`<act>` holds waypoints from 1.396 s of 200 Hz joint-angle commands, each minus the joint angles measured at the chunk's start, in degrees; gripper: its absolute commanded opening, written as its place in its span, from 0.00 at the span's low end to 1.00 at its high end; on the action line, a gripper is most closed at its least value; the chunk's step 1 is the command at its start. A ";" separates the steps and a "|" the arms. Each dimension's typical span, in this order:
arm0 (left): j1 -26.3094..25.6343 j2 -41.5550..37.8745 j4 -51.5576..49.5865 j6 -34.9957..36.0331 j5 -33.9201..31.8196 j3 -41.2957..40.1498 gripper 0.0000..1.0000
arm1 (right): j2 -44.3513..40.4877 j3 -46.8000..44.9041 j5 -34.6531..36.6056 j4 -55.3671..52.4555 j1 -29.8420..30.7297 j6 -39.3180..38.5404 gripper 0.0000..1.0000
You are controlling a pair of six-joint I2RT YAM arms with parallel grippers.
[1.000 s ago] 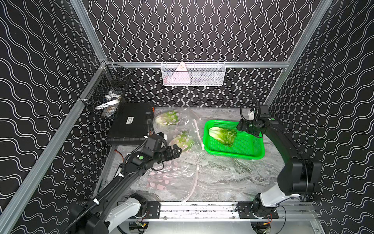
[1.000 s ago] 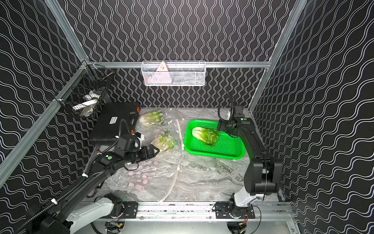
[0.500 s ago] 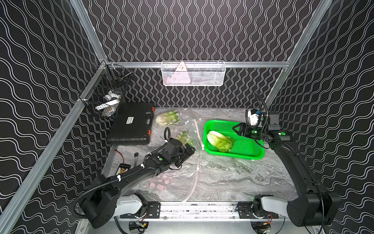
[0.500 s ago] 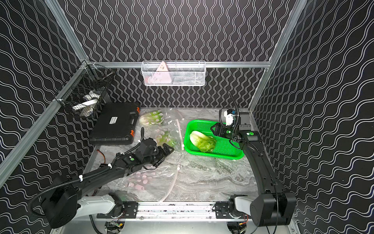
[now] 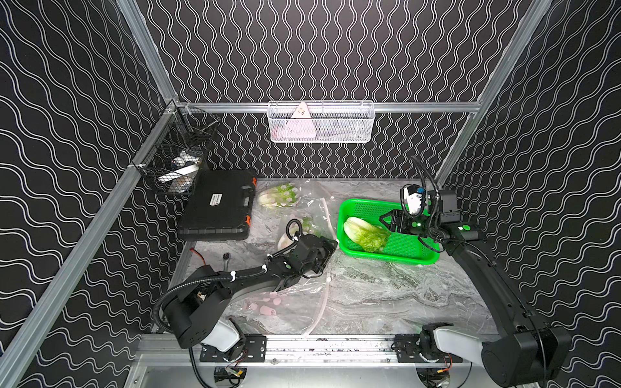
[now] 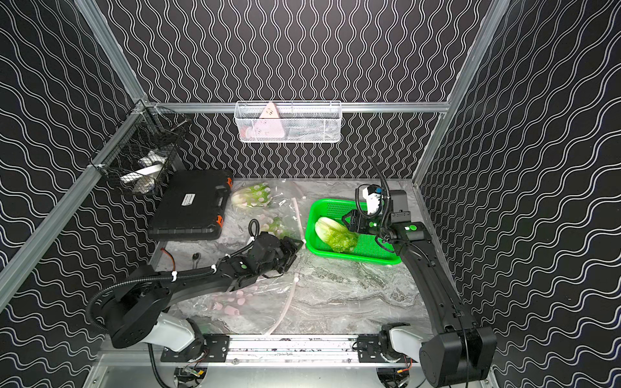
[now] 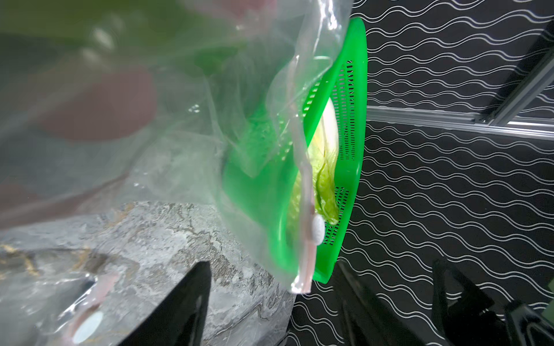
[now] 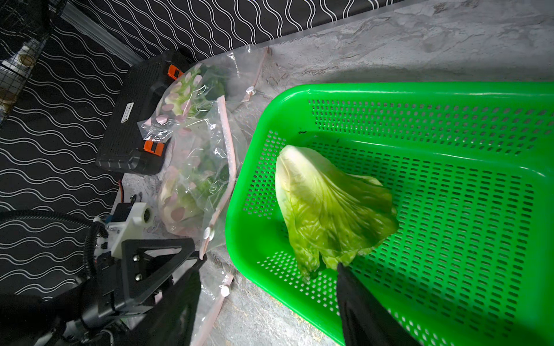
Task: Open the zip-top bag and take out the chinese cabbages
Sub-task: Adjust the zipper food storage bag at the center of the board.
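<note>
Left arm (image 5: 255, 278) stretched forward, half covering a bagged cabbage (image 5: 285, 240).

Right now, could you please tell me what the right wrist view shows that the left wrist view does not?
Only the right wrist view shows the black case and the wire basket. Only the left wrist view shows the wall rail beyond the green basket. Both show the green basket, the cabbage lying in it, and the clear zip-top bag.

Bare bench (image 5: 386, 295) lies open on the near side of the green basket (image 5: 369, 202). The black case (image 5: 218, 205) and crumpled bag (image 5: 292, 302) crowd the left side.
</note>
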 commanded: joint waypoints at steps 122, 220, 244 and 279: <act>7.26 -1.80 -1.01 12.12 -1.29 2.64 0.00 | -0.22 -2.13 3.89 -0.14 3.53 -3.70 0.72; 16.76 -25.94 -52.80 61.45 16.91 13.80 0.00 | -6.81 -18.30 -1.25 34.45 22.46 -31.80 0.75; 16.70 -29.46 -58.45 66.51 20.04 16.15 0.00 | -2.52 -16.71 -3.66 42.03 25.13 -34.69 0.74; 16.74 -31.54 -62.67 69.68 22.06 17.40 0.00 | 3.65 -16.78 -5.24 50.08 29.48 -38.12 0.74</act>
